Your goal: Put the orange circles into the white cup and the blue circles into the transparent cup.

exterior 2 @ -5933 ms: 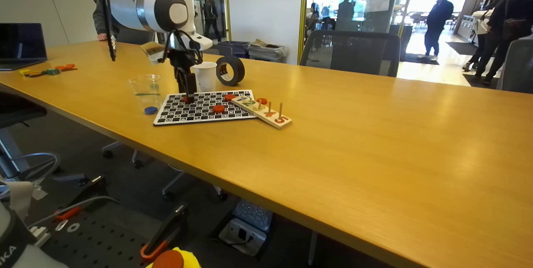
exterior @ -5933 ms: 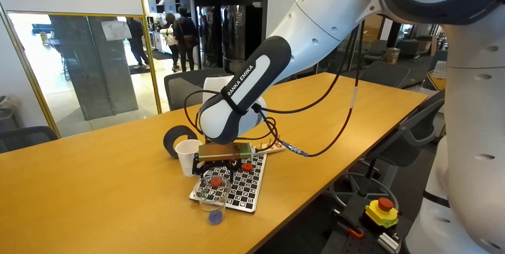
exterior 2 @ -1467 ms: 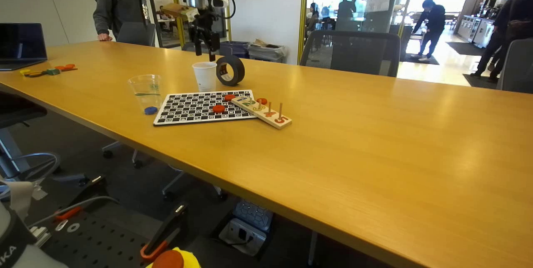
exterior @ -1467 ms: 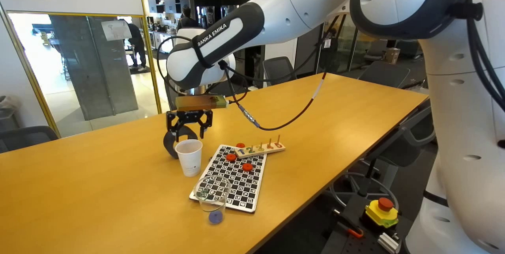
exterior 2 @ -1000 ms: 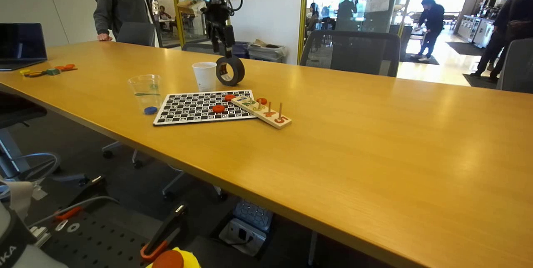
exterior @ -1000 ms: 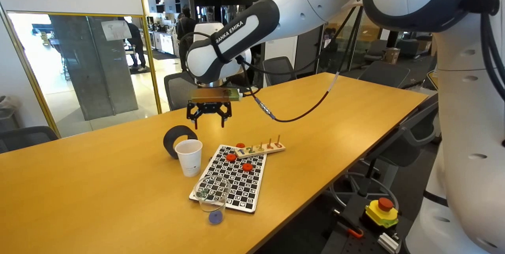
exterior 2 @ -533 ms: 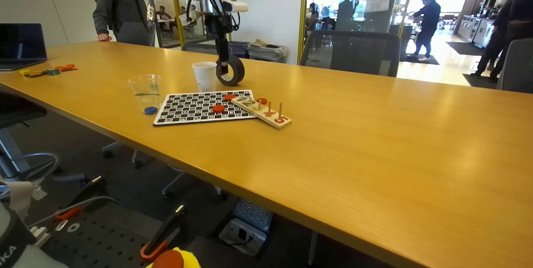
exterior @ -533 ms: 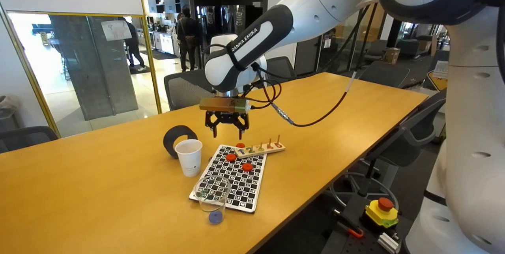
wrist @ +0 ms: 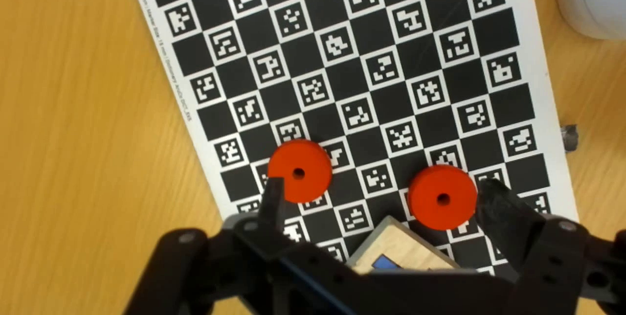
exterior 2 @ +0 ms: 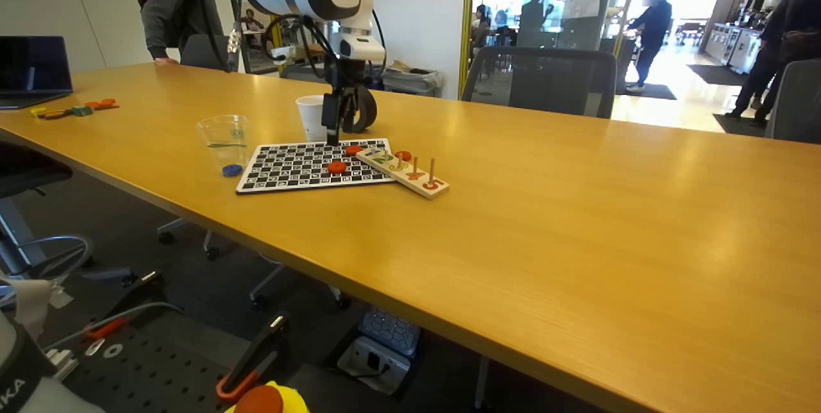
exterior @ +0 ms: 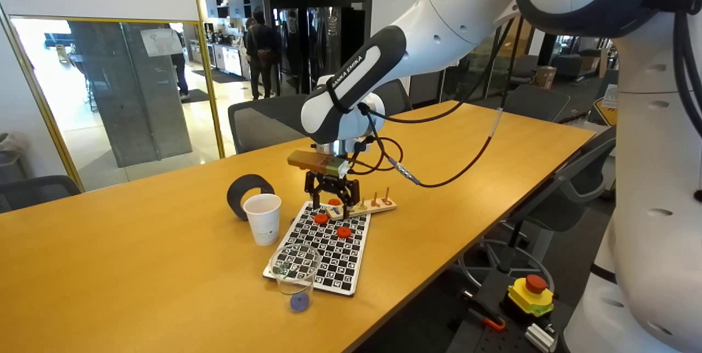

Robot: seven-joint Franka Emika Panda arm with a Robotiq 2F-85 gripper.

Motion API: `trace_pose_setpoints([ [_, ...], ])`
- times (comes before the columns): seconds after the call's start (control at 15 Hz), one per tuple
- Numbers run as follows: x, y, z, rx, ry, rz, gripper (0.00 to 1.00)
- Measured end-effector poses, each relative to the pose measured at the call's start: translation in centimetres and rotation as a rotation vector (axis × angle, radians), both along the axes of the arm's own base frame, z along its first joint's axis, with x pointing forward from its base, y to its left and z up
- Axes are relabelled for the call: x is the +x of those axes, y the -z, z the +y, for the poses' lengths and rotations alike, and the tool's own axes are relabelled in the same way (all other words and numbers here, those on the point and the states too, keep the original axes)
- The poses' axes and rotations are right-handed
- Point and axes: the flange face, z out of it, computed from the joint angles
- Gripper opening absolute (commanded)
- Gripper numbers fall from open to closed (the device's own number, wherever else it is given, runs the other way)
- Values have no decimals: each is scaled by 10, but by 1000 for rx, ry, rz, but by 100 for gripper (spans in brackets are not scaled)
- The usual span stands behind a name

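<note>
Your gripper point(exterior: 330, 210) hangs over the checkered board point(exterior: 334, 268), near the end where the wooden peg strip point(exterior 2: 405, 174) lies with one tip on the board and the rest reaching off it. You have the fingers point(wrist: 508, 217) spread wide, with nothing held between them. One orange circle point(wrist: 308, 170) lies flat on the board, toward its long edge away from the white cup point(exterior: 263, 221); in the wrist view a fingertip covers part of its rim. A second orange circle point(wrist: 435, 192) lies on the board toward the opposite long edge, the other fingertip showing right at its side. You cannot tell whether either fingertip touches. A third orange circle point(exterior 2: 403, 156) is off the board, just past that same end, beside the strip. You see the white cup upright just beside the board's long edge, and the dark tape roll point(exterior: 236, 197) standing on its rim on that side too. At the board's opposite end the transparent cup point(exterior 2: 223, 137) stands upright, and a blue circle point(exterior: 299, 302) shows at its bottom; you cannot tell whether it is inside or underneath. Well apart from the board, past that end, a laptop point(exterior 2: 32, 67) sits open on the table point(exterior: 137, 265).
</note>
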Motion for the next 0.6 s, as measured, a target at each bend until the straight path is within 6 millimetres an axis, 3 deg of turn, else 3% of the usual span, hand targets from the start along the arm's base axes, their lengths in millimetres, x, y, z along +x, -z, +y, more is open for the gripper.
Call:
trace_pose_setpoints([
  [0.6,20,31,-19,165,401,-117,100],
])
